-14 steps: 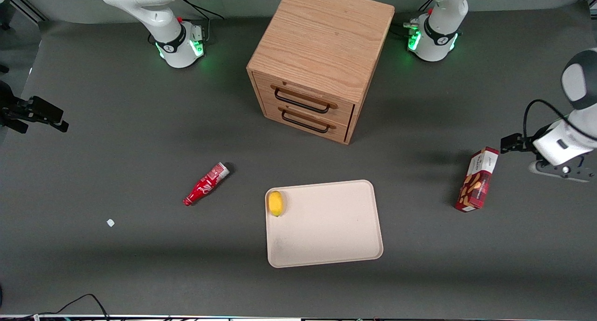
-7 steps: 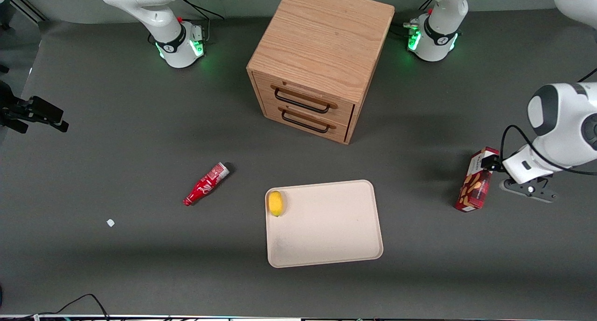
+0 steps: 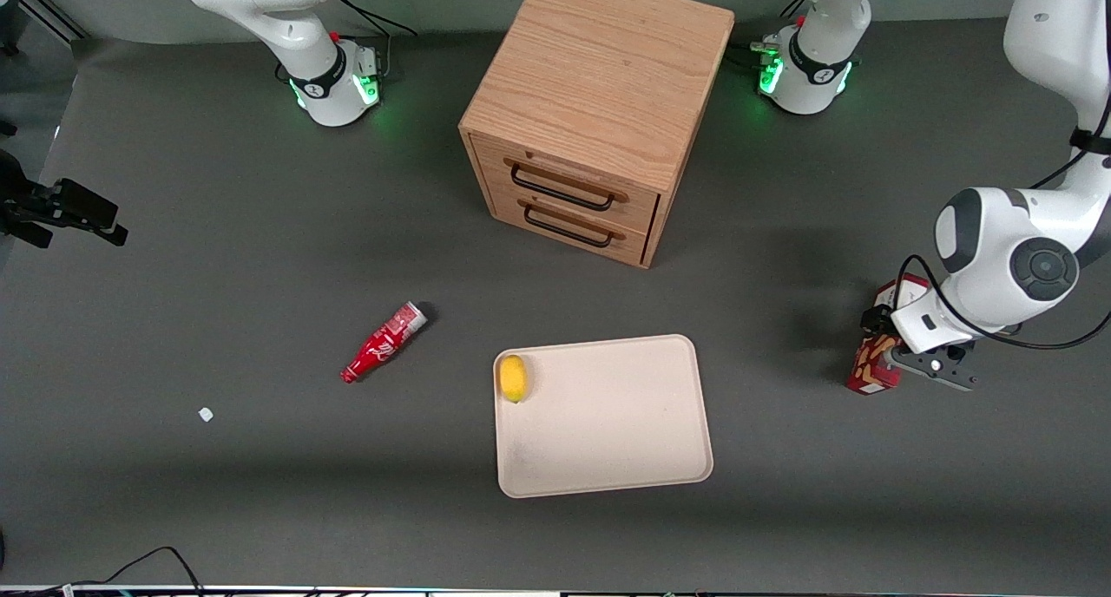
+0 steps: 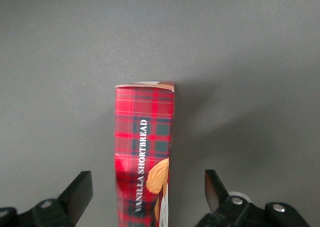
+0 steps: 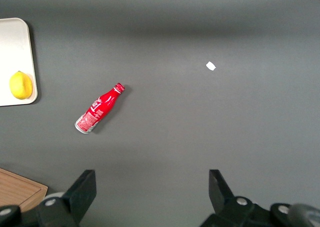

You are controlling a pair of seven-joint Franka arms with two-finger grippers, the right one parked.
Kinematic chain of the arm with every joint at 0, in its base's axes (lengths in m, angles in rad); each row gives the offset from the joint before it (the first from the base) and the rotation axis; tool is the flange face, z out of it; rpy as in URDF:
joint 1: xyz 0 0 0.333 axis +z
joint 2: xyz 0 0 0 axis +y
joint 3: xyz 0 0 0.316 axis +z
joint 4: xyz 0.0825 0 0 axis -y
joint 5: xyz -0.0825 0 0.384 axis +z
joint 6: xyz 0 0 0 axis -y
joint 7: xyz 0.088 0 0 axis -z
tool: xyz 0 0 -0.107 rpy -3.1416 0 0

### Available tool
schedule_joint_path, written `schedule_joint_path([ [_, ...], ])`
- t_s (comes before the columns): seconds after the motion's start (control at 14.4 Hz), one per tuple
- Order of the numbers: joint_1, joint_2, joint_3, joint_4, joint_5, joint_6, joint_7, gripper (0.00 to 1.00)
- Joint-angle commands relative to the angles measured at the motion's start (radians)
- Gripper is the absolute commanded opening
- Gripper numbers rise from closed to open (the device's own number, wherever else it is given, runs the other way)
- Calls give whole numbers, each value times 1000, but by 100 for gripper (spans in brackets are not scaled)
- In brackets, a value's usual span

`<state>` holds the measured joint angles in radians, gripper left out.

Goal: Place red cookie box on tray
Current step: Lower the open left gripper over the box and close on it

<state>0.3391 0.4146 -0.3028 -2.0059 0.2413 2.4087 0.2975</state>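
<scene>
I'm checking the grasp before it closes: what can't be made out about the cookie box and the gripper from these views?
- Front view: the arm's wrist covers part of the red cookie box and part of the gripper.
- Left wrist view: the box is cut off by the frame edge; the open fingers flank it, their height above the table unclear.
- Tray: fully visible.

Robotics lab bench. Dark grey matte table [image 3: 217, 259], two white arm bases with green status lights [image 3: 334, 81] bolted on, loose cables [image 3: 147, 562], staged props: wooden cabinet [image 3: 599, 111], tray [image 3: 608, 458]. Gripper [image 4: 145, 199] above cookie box [image 4: 144, 152].
</scene>
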Motion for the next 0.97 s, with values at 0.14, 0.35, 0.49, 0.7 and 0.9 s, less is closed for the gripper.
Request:
schedule_joint_path([
  [0.14,-8,-2,27,-47,18,44,11,100],
  [0.35,-8,1,40,-48,18,33,2,97],
  [0.49,-12,0,42,-50,18,26,-3,69],
  [0.7,-25,0,42,-48,16,23,-4,34],
  [0.9,-37,0,48,-48,16,23,-6,0],
])
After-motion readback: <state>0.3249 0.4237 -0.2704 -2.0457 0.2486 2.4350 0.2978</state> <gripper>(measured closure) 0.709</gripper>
